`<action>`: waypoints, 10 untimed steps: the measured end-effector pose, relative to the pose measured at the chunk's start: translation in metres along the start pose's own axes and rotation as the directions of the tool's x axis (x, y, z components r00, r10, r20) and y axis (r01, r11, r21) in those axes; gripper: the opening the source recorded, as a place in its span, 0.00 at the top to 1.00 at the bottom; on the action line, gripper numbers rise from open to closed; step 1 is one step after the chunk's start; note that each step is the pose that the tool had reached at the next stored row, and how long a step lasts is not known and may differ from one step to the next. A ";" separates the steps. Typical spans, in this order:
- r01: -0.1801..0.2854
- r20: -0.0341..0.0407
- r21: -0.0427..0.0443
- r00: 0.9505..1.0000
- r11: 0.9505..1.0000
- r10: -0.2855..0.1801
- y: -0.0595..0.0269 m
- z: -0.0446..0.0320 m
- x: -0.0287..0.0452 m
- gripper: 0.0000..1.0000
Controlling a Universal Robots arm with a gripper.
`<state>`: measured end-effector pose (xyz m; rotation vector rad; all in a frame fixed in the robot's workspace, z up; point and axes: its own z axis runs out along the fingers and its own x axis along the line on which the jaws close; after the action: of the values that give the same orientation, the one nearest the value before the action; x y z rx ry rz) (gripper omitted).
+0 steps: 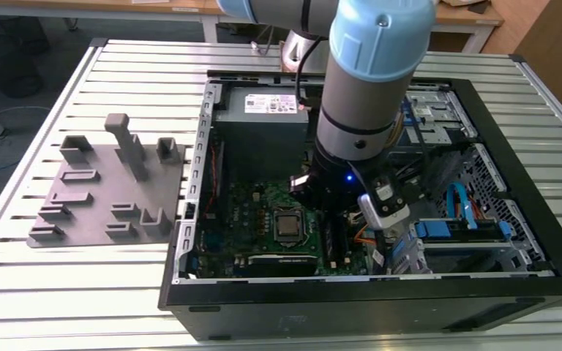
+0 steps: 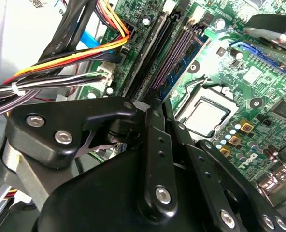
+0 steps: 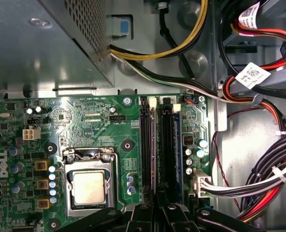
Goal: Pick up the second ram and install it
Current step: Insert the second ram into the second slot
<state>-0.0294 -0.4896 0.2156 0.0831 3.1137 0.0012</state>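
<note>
Tray, grey fixture tray (image 1: pixel 105 190), sits at the exterior view's left, well apart from the work | second ram (image 3: pixel 178 145) stands on edge in a motherboard (image 3: pixel 85 116) slot, apparently placed, full seating unconfirmed | gripper (image 3: pixel 162 212) hangs over the slots, whether clamped or released I cannot tell

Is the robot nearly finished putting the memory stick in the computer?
Nearly, it seems. A blue-green ram stick already stands on edge in the slot row of the motherboard. The gripper hangs low inside the case, right over the black slots. Whether that stick is clicked fully home, I cannot tell.
</note>
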 end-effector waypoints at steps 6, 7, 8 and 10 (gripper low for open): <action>0.003 0.000 0.001 1.000 1.000 -0.003 0.0007 0.0030 0.0001 0.86; 0.003 0.000 0.001 1.000 1.000 -0.003 0.0007 0.0030 0.0001 0.86; 0.004 0.000 0.001 1.000 1.000 -0.004 0.0007 0.0030 0.0001 0.86; 0.004 0.000 0.001 1.000 1.000 -0.004 0.0008 0.0031 0.0001 0.86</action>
<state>-0.0293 -0.4888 0.2125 0.0762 3.1138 -0.0004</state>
